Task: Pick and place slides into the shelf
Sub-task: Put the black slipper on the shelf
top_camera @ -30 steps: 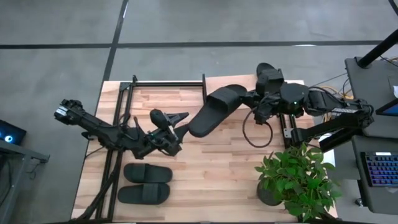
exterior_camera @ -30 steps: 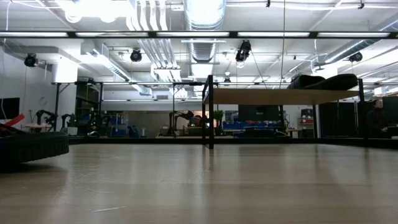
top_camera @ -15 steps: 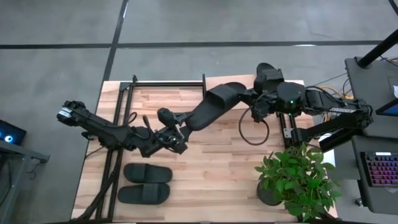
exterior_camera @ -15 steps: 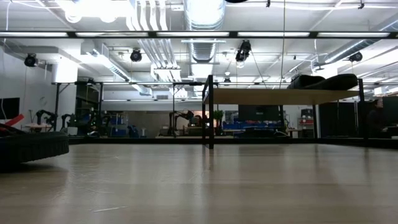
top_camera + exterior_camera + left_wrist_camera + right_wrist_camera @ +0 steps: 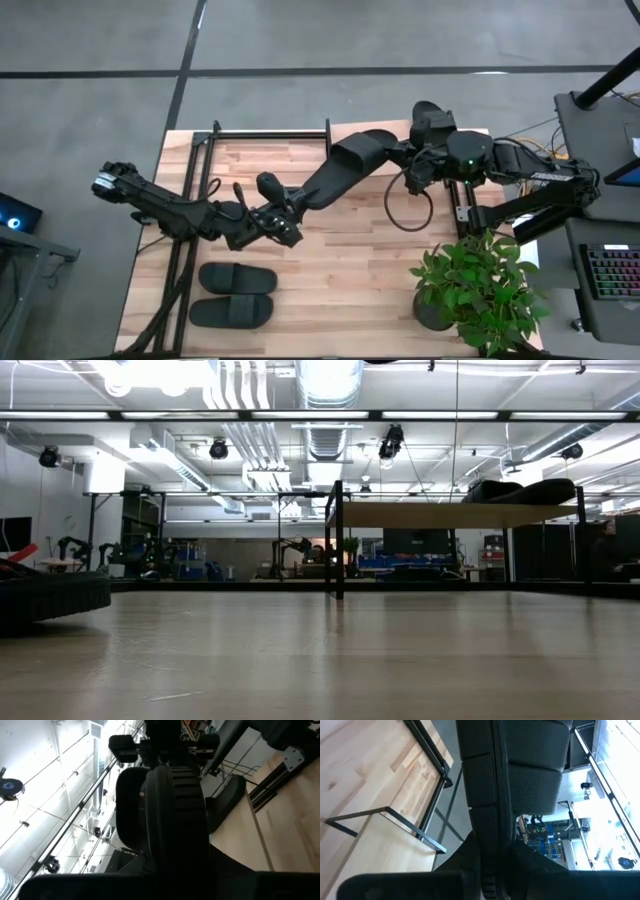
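One black slide is in the air over the middle of the table, between my two grippers. My right gripper is shut on its strap end, and my left gripper is shut on the opposite end. Two more slides lie side by side, soles down, near the front left. Another slide rests on the shelf's plank top, also seen as the slide in the low view. My left gripper has the slide's end away from the strap, taken between its two fingers. It comes at the slide from the table's left, along its length. The slide is clear of the table. My right gripper has the slide's strap end pinched between its two fingers. It comes from the table's right, along the slide's length. The sole runs straight out from the fingers, with the strap farther along it. The slide is lifted clear.
The shelf's thin black frame bars run along the far left of the table. A potted plant stands at the front right. A loose cable loop hangs under my right arm. Bare wood shows in the front middle.
My left gripper has moved toward the table's right, up to the free end of the held slide, and has shut on it. My right gripper has kept its hold, and the slide has shifted slightly toward the far edge.
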